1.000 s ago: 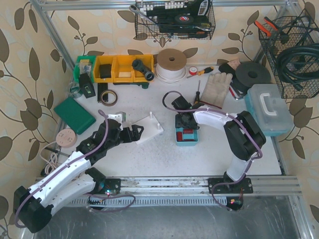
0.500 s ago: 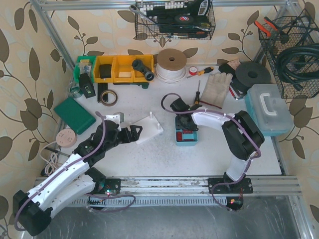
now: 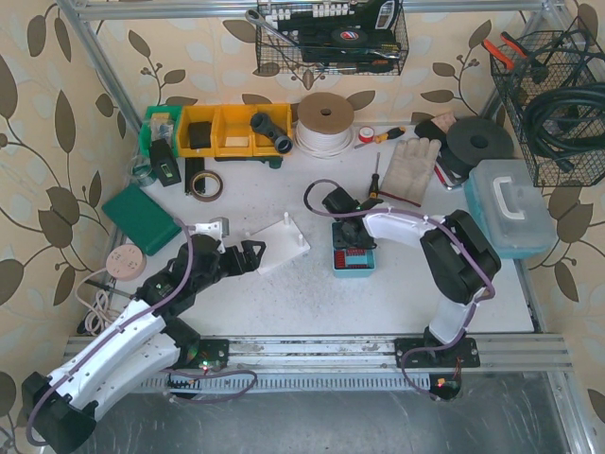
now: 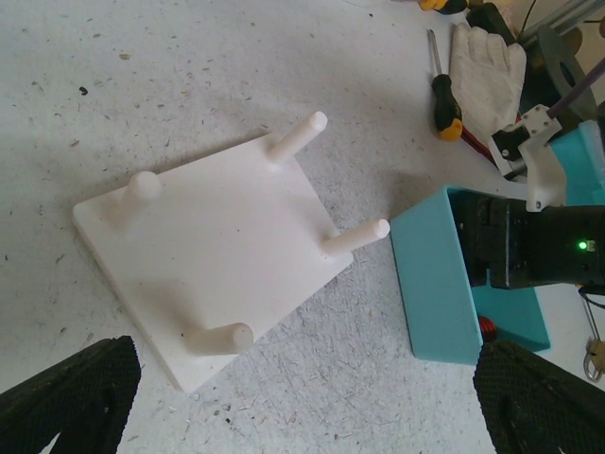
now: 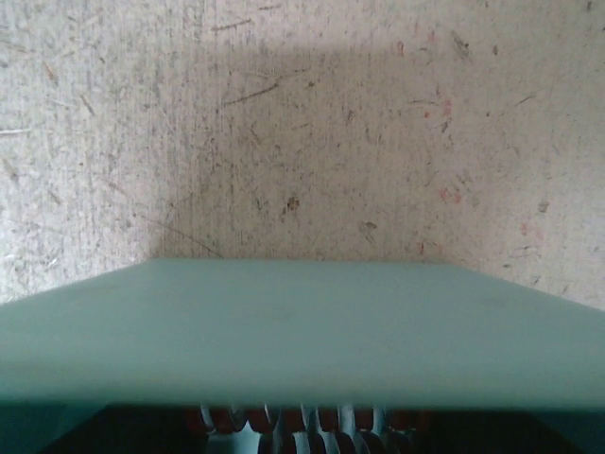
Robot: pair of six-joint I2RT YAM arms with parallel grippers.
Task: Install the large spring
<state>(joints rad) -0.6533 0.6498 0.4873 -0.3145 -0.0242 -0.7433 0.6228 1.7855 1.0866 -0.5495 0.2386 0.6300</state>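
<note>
A white plate with four upright pegs (image 3: 284, 244) lies on the table; in the left wrist view (image 4: 213, 255) it fills the centre. My left gripper (image 3: 248, 253) is open and empty just near-left of the plate, with its fingertips (image 4: 66, 397) wide apart at the bottom corners. A teal box (image 3: 354, 260) holds several red springs (image 5: 312, 421). My right gripper (image 3: 350, 230) hangs over the box's far end, low at its wall (image 5: 302, 331). Springs show between its jaws, and no finger crosses the middle. I cannot pick out the large spring.
A screwdriver (image 3: 374, 178) and a work glove (image 3: 408, 168) lie behind the teal box. A green case (image 3: 142, 219) and a wooden disc (image 3: 126, 260) sit left of my left arm. A clear-lidded toolbox (image 3: 510, 203) stands at the right.
My left arm has drawn back a little toward the near left, away from the plate. My right gripper has stayed almost in place over the teal box.
</note>
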